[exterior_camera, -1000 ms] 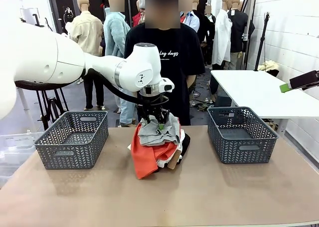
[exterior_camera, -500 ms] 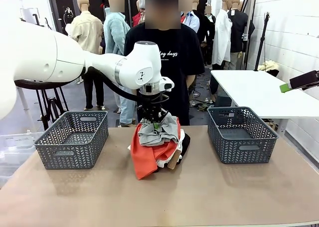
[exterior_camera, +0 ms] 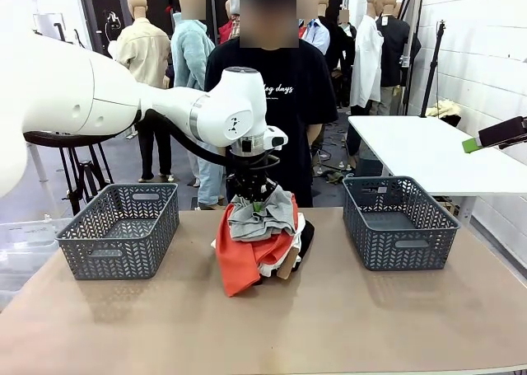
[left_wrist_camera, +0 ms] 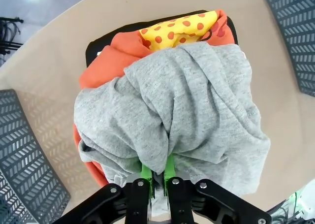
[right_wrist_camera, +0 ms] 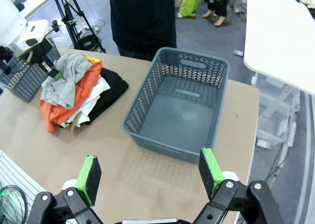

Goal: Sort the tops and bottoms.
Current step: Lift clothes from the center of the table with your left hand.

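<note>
Being pinched by left gripper (left_wrist_camera: 156,167), jaws closed tight: fold of grey garment (left_wrist_camera: 182,101) atop pile at table (exterior_camera: 370,325) middle, orange-red top (left_wrist_camera: 98,71) and black bottoms (right_wrist_camera: 112,83) lying beneath. Cloth judged soft, light, floppy; bunched fold being favoured for hold. Right gripper (right_wrist_camera: 150,169) hanging wide open, empty.

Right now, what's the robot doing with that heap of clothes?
The left end effector is shut on a grey garment on top of the pile, with an orange-red top under it. The left basket and right basket both look empty. The right end effector hangs open near the right basket. A person stands at the far side.
</note>
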`<state>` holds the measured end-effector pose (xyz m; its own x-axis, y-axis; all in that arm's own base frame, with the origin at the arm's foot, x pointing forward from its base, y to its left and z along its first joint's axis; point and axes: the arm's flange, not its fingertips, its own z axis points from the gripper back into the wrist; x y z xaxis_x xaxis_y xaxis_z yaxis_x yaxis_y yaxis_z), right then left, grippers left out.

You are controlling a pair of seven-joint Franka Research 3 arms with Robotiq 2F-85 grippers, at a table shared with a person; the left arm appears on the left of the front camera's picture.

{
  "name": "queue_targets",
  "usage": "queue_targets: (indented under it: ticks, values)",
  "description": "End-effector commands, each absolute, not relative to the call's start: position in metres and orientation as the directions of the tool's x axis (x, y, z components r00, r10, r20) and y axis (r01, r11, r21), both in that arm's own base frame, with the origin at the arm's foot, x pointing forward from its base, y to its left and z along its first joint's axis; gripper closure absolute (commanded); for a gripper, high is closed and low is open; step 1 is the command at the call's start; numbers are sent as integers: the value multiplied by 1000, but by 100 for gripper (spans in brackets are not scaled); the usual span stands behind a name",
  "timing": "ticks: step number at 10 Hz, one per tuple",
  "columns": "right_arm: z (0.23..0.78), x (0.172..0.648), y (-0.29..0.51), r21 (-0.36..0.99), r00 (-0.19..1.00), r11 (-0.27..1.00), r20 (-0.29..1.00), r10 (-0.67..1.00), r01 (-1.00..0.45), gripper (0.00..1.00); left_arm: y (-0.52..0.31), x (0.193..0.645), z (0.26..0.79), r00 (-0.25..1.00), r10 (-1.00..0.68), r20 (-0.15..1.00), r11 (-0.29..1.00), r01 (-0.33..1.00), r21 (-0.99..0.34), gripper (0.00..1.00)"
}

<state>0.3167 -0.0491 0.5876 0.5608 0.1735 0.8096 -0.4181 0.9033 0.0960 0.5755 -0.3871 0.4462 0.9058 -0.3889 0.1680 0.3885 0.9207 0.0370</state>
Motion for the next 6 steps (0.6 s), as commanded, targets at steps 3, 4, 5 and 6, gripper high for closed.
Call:
queue_targets:
  ticks: [3, 4, 5, 6]
  values:
    - [587, 317, -49, 107, 560, 898, 811, 169, -427, 0, -393, 563, 505, 901, -385, 201, 920, 391, 14, 100]
    - [587, 317, -49, 107, 560, 898, 811, 169, -427, 0, -385, 556, 533, 909, -369, 195, 928, 371, 28, 100]
    - [587, 317, -49, 107, 560, 898, 811, 169, -427, 0, -375, 550, 552, 937, -309, 163, 951, 308, 34, 100]
    - [587, 317, -49, 107, 560, 898, 811, 169, -427, 0, -367, 545, 569, 941, -281, 188, 959, 284, 10, 100]
